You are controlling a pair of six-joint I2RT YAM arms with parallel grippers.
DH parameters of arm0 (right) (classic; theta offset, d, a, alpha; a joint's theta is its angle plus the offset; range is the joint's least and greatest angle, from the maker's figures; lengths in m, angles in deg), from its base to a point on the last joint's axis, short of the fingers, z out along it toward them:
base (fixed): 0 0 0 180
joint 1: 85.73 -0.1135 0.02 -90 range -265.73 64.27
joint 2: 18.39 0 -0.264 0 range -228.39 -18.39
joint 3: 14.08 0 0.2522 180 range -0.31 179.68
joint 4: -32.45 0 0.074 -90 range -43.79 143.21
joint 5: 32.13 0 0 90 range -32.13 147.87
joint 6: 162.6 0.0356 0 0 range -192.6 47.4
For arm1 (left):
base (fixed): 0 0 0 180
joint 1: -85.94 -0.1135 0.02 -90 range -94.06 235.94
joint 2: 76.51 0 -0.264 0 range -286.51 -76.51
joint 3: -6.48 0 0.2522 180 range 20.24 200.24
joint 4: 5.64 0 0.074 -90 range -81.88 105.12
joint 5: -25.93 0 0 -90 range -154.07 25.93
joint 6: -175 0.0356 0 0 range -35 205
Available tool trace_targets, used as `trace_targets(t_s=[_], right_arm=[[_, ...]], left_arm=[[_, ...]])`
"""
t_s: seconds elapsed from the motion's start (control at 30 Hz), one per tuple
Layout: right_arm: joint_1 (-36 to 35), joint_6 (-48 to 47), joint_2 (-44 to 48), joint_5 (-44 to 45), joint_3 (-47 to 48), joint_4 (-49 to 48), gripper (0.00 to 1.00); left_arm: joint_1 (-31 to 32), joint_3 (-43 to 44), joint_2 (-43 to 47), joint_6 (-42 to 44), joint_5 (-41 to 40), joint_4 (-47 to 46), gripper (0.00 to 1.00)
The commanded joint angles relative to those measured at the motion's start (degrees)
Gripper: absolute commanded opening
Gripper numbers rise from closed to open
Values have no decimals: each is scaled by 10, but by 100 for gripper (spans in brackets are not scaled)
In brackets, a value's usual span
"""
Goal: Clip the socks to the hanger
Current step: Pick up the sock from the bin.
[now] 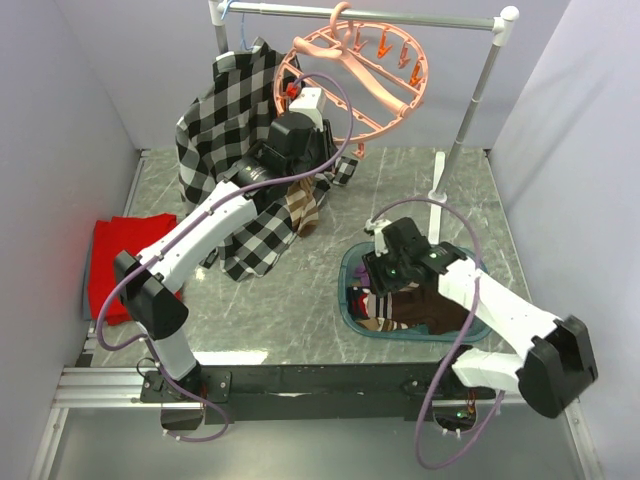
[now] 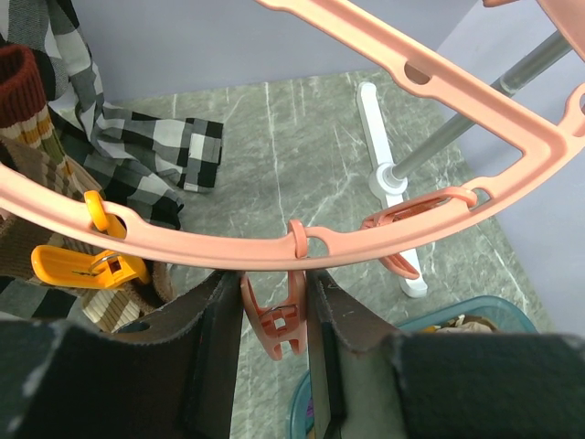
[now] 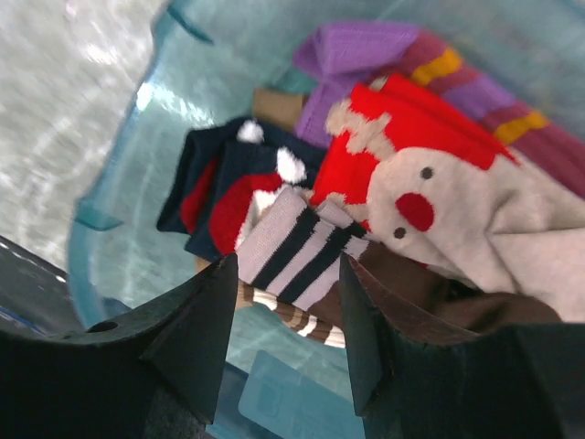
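The round salmon-pink plastic hanger (image 1: pixel 362 75) hangs on the grey metal rail (image 1: pixel 400 17) at the table's (image 1: pixel 400 190) far edge, with the left gripper (image 2: pixel 272 302) pinching one dangling salmon clip (image 2: pixel 272 334). Knitted socks (image 3: pixel 439 201) fill the teal tub (image 1: pixel 347 275) by the right edge. The right gripper (image 3: pixel 288 265), half open, straddles a brown sock with a black-and-white striped end.

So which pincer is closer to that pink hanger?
Left. The left pincer is at the hanger rim, a pink clip between its fingers; the right pincer is far off, over the tub of socks.

hand (image 3: pixel 288 279) astride striped sock (image 3: pixel 300 245), teal bin (image 3: pixel 114 187)
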Motion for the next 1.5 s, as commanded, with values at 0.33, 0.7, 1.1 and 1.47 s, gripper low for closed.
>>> trace_targets(t_s=[0.33,0.7,1.1,1.47], right_arm=[[-40,-18,-149,3,39,47,51],[-44,-2,-150,101,44,49,1],[59,-5,8,140,65,29,0],[112,-16,149,22,73,-86,0]], left_arm=[[-2,40,-1,10,10,9,1],[-3,42,-1,11,8,9,1],[-3,45,-1,14,7,10,1],[-2,49,-3,12,13,9,1]])
